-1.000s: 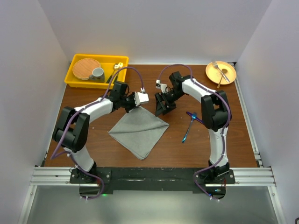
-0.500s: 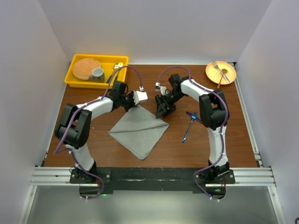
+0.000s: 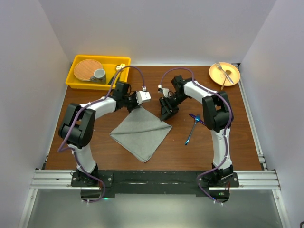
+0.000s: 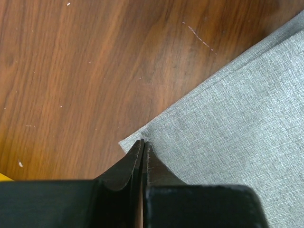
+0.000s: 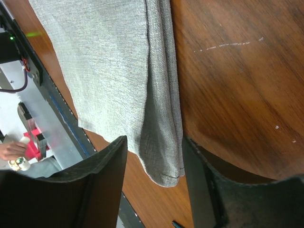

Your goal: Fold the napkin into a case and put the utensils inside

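Observation:
The grey napkin lies flat on the wooden table as a diamond, doubled along its far-right edge. My left gripper sits at its far corner. In the left wrist view the jaws are shut, with their tips pinching the napkin at that corner. My right gripper is open at the napkin's right corner. In the right wrist view its fingers straddle the napkin's folded corner without touching it. The blue-handled knife and fork lie crossed to the right of the napkin.
A yellow bin at the far left holds a woven plate, a grey cup and dark cutlery. An orange plate with other cutlery sits at the far right. White walls enclose the table.
Both grippers have come down slightly. The napkin and the utensils have stayed in place.

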